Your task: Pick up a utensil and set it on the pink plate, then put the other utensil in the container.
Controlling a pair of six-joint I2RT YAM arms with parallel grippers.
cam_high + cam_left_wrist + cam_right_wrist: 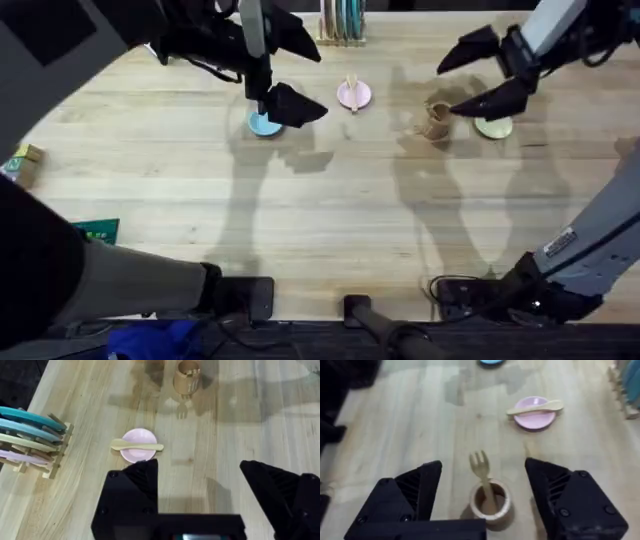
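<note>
Utensil [137, 446] lying across pink plate [139, 440], fork [483, 476] standing handle-down in container [490, 503], tines perhaps leaning outward, left gripper [200, 490] and right gripper [482, 487] both spread wide, released.

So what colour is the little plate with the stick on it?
Pale pink: the pink plate under the utensil. Clearest in the left wrist view.

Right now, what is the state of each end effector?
Left end effector: open, holding nothing.
Right end effector: open, holding nothing.
</note>
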